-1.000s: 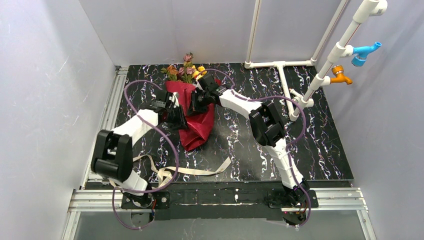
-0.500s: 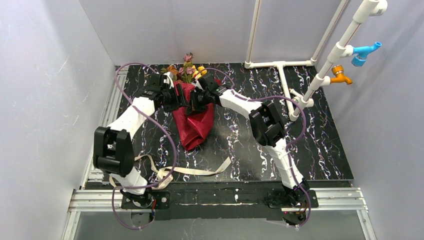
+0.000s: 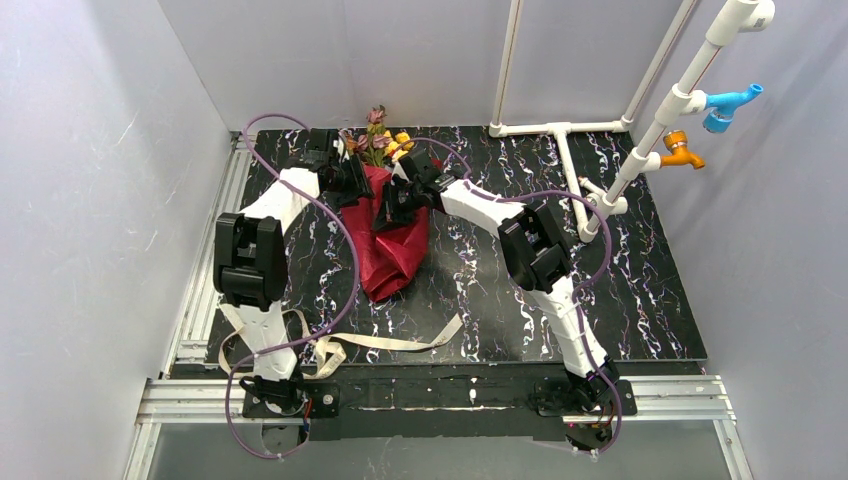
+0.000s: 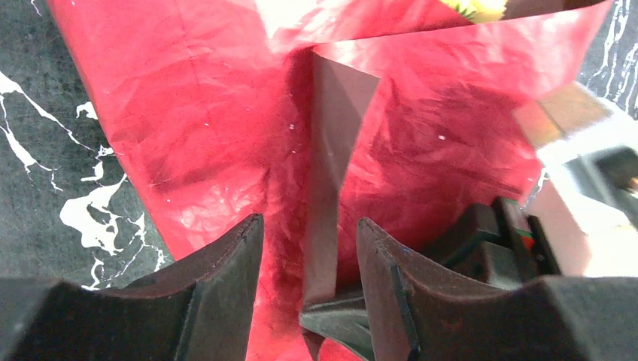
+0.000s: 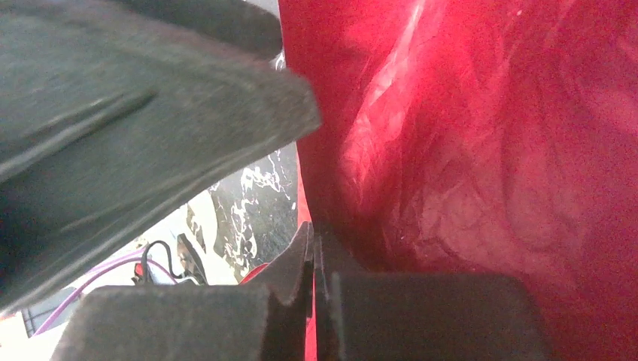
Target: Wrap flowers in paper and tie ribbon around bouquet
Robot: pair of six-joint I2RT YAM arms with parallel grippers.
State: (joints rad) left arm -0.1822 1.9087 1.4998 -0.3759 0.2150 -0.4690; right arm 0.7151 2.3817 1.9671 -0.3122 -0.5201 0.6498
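While the right gripper (image 5: 312, 242) has its jaws pressed flat together, a thin line of red shows in the seam between them, so it appears to pinch the paper (image 3: 392, 250) on the right side of the cone. I judge that this grip is there to stop the wrap from springing open. The left gripper (image 4: 308, 226) comes from the other side with its jaws partly apart. A raised fold (image 4: 331, 150) of the paper stands in the gap between its fingers (image 4: 226, 286), but they are not closed on it. This looks like a position for taking the loose flap, so that one arm can hold the wrap when the other lets go.

The bouquet lies on the marbled table (image 3: 620, 280), in the left half and close to the far edge. The flowers (image 3: 376, 142) point to the far edge and reach past the open mouth of the cone, and the narrow tip points to the near edge. Both grippers meet at the wide upper part, just below the blooms, where the layers overlap.

The ribbon (image 3: 400, 343) lies loose along the near edge, well apart from the bouquet and beside the left arm's base; it is not yet tied. To my judgement the wrapping is almost shaped but not secured. The crinkly sheet may unroll if both grips are loosened together.
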